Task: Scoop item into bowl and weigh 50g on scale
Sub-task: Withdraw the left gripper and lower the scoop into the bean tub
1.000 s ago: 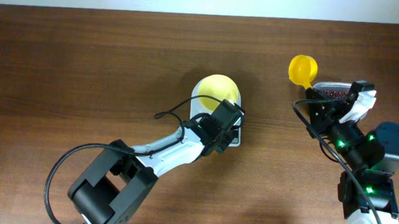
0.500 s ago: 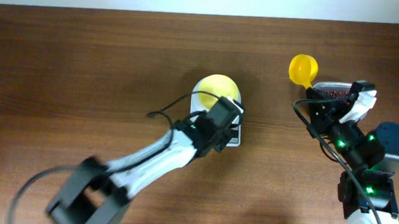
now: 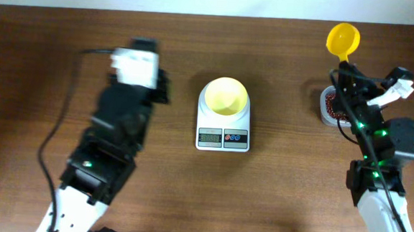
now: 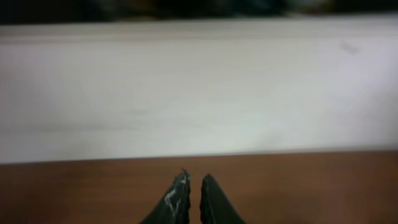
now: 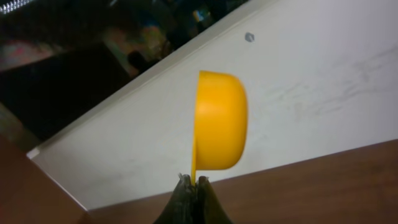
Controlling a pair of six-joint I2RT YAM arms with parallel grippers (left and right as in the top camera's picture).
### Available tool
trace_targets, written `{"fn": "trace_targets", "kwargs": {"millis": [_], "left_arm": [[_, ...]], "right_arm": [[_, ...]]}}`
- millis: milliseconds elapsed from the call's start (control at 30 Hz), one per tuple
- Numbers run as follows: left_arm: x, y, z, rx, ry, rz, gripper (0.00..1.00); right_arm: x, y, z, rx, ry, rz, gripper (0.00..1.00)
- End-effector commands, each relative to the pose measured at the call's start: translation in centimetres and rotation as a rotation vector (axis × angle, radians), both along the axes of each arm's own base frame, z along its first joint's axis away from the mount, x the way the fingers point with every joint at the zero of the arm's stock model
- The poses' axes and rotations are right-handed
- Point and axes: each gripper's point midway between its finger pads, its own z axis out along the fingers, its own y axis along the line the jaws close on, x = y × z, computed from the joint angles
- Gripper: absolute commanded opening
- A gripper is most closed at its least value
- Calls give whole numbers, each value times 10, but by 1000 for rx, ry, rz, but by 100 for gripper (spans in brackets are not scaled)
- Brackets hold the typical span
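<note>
The pale yellow bowl stands on the white scale at the table's middle and looks empty. My right gripper is shut on the handle of a yellow scoop. In the overhead view the scoop is held high near the far right edge, and its cup looks empty. The reddish-brown beans lie in a clear container under my right arm, partly hidden. My left gripper is slightly open and empty, pointing at the far edge, well left of the scale.
My left arm stretches over the left half of the table, blurred by motion. A white wall runs along the table's far edge. Cables trail from both arms.
My left arm has swung away from the scale to the table's left side, uncovering scale and bowl. My right gripper has carried the scoop further right and towards the far edge.
</note>
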Motion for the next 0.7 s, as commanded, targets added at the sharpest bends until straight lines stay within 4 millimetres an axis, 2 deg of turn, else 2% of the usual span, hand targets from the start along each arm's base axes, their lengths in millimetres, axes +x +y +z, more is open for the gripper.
{"fn": "trace_targets", "kwargs": {"millis": [0, 67, 167, 200, 233, 300, 433, 533, 600, 667], "left_arm": [[14, 65, 4, -13, -28, 212, 12], [19, 85, 5, -17, -41, 268, 13], [28, 106, 5, -21, -59, 326, 29], [32, 113, 4, -21, -64, 345, 40], [36, 119, 2, -21, -67, 361, 64], [45, 126, -1, -22, -72, 382, 99], [61, 131, -20, -13, -39, 396, 99], [74, 128, -44, 2, 27, 383, 99], [82, 117, -55, 3, 56, 317, 99], [86, 97, -59, 74, 81, 188, 99]], "right_arm": [[14, -9, -7, 105, 14, -20, 4], [20, -17, -14, 139, 30, -58, 4], [26, -26, -18, 147, 39, -108, 4], [28, -28, -16, 148, 36, -122, 4], [30, -30, -14, 149, 31, -131, 4], [33, -34, -9, 150, 20, -150, 4], [40, -37, -2, 151, 10, -163, 4], [44, -37, -10, 149, 51, -159, 4], [47, -35, -25, 95, 127, -154, 4], [48, -32, -37, 58, 198, -144, 4]]}}
